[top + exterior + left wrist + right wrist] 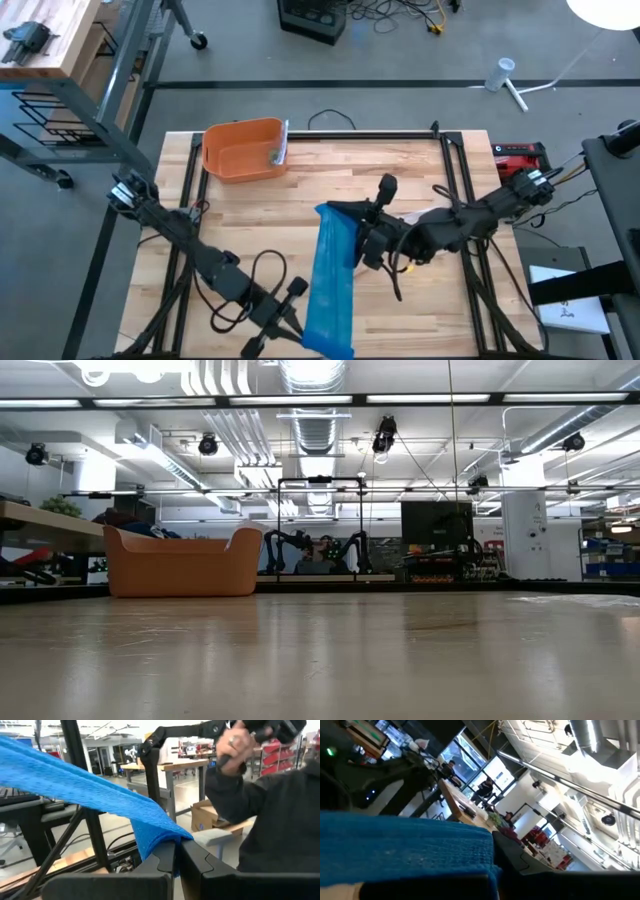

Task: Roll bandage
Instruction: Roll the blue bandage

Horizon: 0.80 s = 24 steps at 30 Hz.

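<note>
Right now the blue bandage (332, 285) hangs stretched above the surface (420, 320), the left pincer (297, 322) clenched on its near end, the right pincer (352, 235) clenched on the far end. Even tension should keep the roll tight and its edges aligned.

The bandage (332, 285) in the middle of the frame was bright blue. The tub (243, 150) at upper left was orange. The worktop (420, 310) was light brown wood.
</note>
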Tool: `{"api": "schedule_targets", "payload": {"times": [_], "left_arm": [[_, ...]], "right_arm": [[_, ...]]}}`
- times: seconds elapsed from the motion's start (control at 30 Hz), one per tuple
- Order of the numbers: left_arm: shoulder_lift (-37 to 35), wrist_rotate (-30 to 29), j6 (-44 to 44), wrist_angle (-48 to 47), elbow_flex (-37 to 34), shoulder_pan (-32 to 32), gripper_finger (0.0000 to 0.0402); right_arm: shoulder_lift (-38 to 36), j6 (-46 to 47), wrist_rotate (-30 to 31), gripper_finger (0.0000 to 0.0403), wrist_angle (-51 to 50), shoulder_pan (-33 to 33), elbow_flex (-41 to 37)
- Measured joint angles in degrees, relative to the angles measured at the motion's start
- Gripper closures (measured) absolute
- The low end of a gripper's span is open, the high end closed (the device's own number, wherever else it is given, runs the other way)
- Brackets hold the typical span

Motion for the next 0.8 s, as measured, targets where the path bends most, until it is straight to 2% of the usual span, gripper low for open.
{"api": "schedule_targets", "payload": {"times": [0.17,0.33,0.53,0.8], "left_arm": [[-0.48,-2.77,3.08,-1.85,0.36,-1.42,0.0401],[-0.57,-3.45,6.53,-1.62,0.66,-2.46,0.0401],[-0.57,-2.88,9.38,-2.59,4.19,-3.05,0.0401],[-0.61,-2.8,13.79,-10.66,11.53,-3.05,0.0401]], "right_arm": [[-3.32,-1.18,3.59,0.0403,-0.01,1.2,-1.79],[-7.83,2.3,4.68,0.0403,-1.97,2.01,-5.63],[-11.99,13.86,4.73,0.0403,-7.48,1.94,-14.18],[-12.36,27.3,4.48,0.0403,-8.14,2.88,-25.52]]}}
